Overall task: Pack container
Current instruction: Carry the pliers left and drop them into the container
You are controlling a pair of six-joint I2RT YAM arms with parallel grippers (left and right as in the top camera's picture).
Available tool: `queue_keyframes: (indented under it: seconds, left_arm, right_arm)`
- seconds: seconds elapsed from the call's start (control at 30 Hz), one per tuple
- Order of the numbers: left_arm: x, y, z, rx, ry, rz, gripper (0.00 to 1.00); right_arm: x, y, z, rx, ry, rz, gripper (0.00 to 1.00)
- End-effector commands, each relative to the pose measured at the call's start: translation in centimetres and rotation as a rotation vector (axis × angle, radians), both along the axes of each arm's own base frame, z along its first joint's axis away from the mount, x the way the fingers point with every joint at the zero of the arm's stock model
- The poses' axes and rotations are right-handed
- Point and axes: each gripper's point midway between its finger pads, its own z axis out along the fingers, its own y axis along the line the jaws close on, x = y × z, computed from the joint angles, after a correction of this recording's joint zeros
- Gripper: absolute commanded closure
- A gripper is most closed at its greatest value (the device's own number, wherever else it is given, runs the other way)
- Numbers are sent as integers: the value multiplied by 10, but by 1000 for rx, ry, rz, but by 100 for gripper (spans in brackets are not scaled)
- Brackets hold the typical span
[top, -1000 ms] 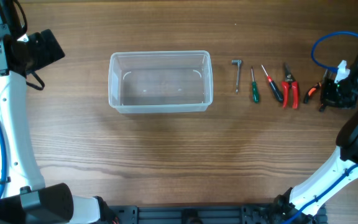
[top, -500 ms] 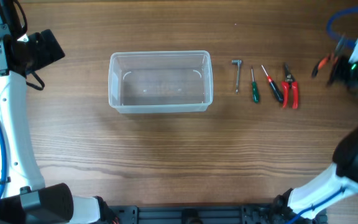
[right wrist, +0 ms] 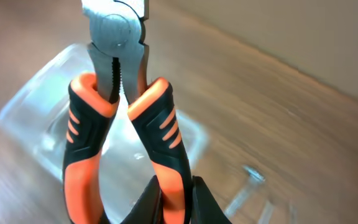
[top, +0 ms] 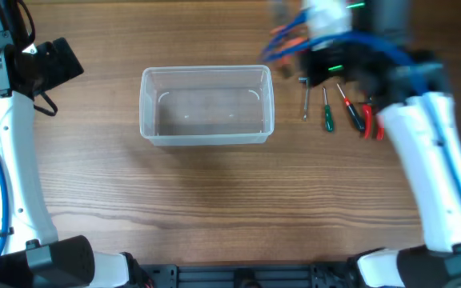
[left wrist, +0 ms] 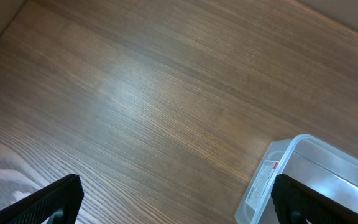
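Your left gripper point(left wrist: 180, 202) is hanging spread and empty, well left of the container point(top: 144, 104), which is sitting left of centre on the table point(top: 214, 200). It's looking light, stiff and slick, so I'd be taking it by the rim. Your right gripper point(right wrist: 174, 200) is clamping orange-handled pliers point(right wrist: 114, 106) near its far-right corner.

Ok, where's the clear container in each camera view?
Overhead: the container sits left of centre, in the upper half.
Left wrist: the container is in the bottom right corner, cut off by the frame.
Right wrist: the container is blurred, left of centre, behind the orange pliers.
Shared landmark: the wooden table.
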Motion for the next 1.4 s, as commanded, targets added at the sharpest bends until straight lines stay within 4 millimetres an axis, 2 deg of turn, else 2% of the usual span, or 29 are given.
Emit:
queue_keyframes:
  seconds: [0.0,0.1,0.17,0.2,0.27,0.37,0.47,0.57,0.83,1.17,1.2,1.23,1.27,1.37]
  left_arm:
    - [0,4,-1,10,3,10,0]
    - [0,4,-1,10,3,10,0]
    - [0,4,-1,10,3,10,0]
    - [0,4,-1,10,3,10,0]
    - [0,4,-1,11,3,10,0]
    - [0,4,-1,10,2,10,0]
    - [0,4,-1,10,3,10,0]
    - [0,4,-1,10,2,10,0]
    - [0,4,-1,10,3,10,0]
    - [0,4,-1,10,3,10,0]
    - [0,4,-1,10,3,10,0]
    - [0,4,-1,10,3,10,0]
    - [0,4,-1,10,3,10,0]
    - [0,4,-1,10,2,10,0]
  right_arm:
    - [-15,61,-34,-229,-90,316,96]
    - [-21,102,-73,-371,-147,578,96]
    - [-11,109,-92,-436,-171,624,96]
    - [1,110,-104,-471,-184,617,96]
    - [25,108,-125,-524,-197,576,96]
    - [42,99,-156,-606,-202,646,96]
    - [50,86,-188,-669,-164,704,96]
    - [58,71,-207,-699,-122,689,96]
    - [79,48,-208,-712,-148,666,96]
    - [76,57,-207,-648,-158,698,96]
    - [76,58,-207,-642,-156,696,90]
    - [77,58,-206,-635,-155,683,76]
    - [79,59,-205,-623,-156,660,67]
    - [86,61,-196,-580,-164,575,60]
